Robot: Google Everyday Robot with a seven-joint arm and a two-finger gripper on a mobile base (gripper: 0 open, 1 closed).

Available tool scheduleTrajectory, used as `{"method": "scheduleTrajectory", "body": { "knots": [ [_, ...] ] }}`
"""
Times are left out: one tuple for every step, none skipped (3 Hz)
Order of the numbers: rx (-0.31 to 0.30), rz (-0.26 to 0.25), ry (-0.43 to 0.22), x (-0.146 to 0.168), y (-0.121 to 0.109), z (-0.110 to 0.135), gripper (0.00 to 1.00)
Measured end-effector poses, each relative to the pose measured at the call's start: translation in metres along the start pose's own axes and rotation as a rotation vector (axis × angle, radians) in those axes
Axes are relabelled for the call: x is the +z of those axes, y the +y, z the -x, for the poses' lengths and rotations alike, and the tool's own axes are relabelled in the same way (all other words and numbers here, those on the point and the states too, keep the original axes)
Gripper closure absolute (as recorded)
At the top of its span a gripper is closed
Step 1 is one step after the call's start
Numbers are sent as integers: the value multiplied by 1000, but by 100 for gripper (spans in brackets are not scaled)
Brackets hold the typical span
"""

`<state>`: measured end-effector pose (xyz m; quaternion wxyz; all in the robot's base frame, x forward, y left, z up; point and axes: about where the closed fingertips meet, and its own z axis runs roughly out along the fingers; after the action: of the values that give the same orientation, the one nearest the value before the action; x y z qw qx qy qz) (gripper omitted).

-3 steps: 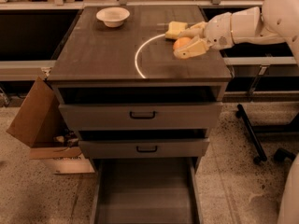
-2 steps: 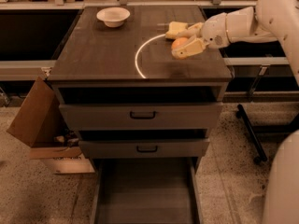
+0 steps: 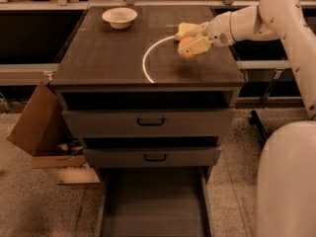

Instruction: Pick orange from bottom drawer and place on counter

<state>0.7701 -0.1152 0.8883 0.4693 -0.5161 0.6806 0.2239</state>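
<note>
- The gripper (image 3: 189, 44) is closed around the orange (image 3: 183, 43) in the upper right of the frame, low over the counter (image 3: 108, 58).
- The orange is probably light, firm and smooth, and may roll; a grip across its middle suits it.
- The counter is flat and hard, with a bowl (image 3: 119, 17) well apart at upper left.
- The bottom drawer (image 3: 153, 206) stands open at lower centre.

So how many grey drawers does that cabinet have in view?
3, stacked under the dark wood-grain counter: top drawer, middle drawer, both black-handled, and the bottom drawer pulled out. The white gripper holds the round orange fruit over the counter.
</note>
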Motion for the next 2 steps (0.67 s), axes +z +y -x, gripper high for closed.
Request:
{"method": "scheduleTrajectory", "body": {
  "knots": [
    [28, -20, 15, 9, -14, -7, 100],
    [50, -35, 38, 17, -25, -13, 73]
  ]
}}
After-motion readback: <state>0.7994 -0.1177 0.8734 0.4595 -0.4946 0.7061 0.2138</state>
